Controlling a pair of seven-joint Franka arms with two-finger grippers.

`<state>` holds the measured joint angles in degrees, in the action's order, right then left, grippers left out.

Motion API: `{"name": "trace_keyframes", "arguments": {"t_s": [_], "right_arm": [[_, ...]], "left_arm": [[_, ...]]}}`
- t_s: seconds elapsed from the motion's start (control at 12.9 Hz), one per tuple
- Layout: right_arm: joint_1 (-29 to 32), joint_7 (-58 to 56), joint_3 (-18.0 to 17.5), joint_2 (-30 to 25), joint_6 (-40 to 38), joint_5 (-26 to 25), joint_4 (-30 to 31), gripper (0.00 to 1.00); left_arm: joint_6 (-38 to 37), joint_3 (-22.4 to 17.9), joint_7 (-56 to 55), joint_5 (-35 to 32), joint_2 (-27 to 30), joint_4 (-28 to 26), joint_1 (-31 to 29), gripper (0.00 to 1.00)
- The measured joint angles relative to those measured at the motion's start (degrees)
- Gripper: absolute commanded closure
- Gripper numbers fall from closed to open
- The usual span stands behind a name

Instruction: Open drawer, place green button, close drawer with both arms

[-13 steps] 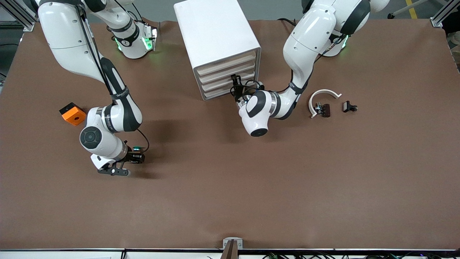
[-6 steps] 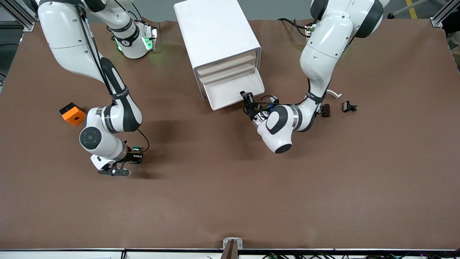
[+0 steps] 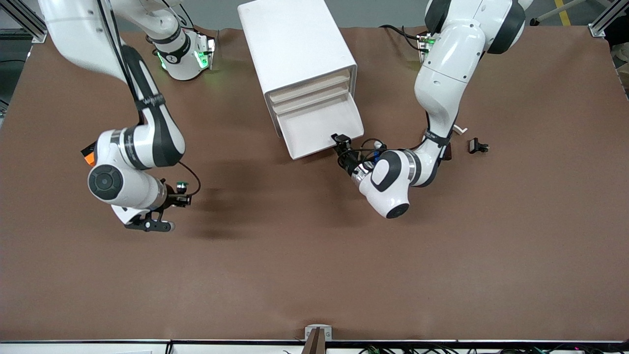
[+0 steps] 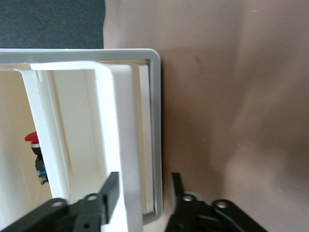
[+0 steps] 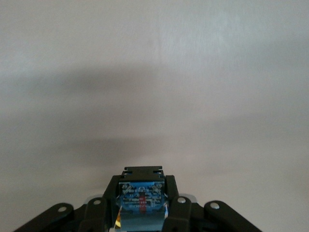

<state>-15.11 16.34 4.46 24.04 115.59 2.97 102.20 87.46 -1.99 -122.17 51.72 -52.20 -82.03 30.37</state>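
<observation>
**Drawer out, button lifted**

Nearest the front camera, the right hand [image 3: 183, 200] hangs over bare brown worktop [image 3: 314, 275] toward the right arm's end, its fingers clamped narrow on the button [image 3: 182, 185]. The green cap shows just above the black fingers in the front view. In the right wrist view the button's grey-blue base [image 5: 142, 200] sits squeezed between the two fingers, with only plain worktop in front of it.

Farther from the camera, partly hidden by the right arm's wrist, lies an orange block [image 3: 89, 158] on the worktop.

Around the middle of the worktop, the left hand [image 3: 341, 142] is at the front corner of the drawer [image 3: 319, 130], on the side toward the left arm's end. The left wrist view shows its fingers [image 4: 110, 192] set apart, one on each side of the drawer's front edge, with a gap at the outer finger; the hand is parted, not pinching. The drawer, lowest of the stack, stands pulled out of the white cabinet [image 3: 295, 44], its shallow tray open to view from above. The left wrist view also catches a small red-capped part [image 4: 33, 140] inside the cabinet frame.

Toward the left arm's end, a small black clip [image 3: 477, 145] lies on the worktop, and a white curved piece [image 3: 460, 130] peeks out beside the left arm's forearm.
</observation>
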Motion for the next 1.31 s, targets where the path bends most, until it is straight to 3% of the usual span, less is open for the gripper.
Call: {"name": "trace_keyframes", "arguments": {"t_s": [0.23, 0.54, 0.85, 1.08, 1.31], "right_arm": [[-5.7, 12.1, -0.2, -5.1, -8.5, 0.2, -0.5, 0.82], [-16.1, 32.5, -0.4, -6.6, -11.4, 1.4, -0.4, 0.82], [-24.4, 53.4, -0.4, -6.5, -10.4, 8.7, -1.6, 0.82], [-28.3, 67.3, -0.4, -5.9, -8.2, 9.5, -3.1, 0.82], [-32.0, 79.3, -0.4, -3.1, -5.5, 9.5, -3.3, 0.82]], "left_arm": [[0.1, -0.1, 0.1, -5.8, 0.0, 3.9, -1.5, 0.00], [0.2, -1.2, 2.2, -23.7, 1.3, 11.0, -2.5, 0.00], [0.1, -4.8, 18.0, -35.3, 6.3, 13.7, -2.6, 0.00], [-0.3, -7.0, 30.1, -41.6, 13.2, 13.9, -3.4, 0.00], [-0.8, -7.3, 47.2, -43.1, 18.3, 13.5, -6.1, 0.00]]}}
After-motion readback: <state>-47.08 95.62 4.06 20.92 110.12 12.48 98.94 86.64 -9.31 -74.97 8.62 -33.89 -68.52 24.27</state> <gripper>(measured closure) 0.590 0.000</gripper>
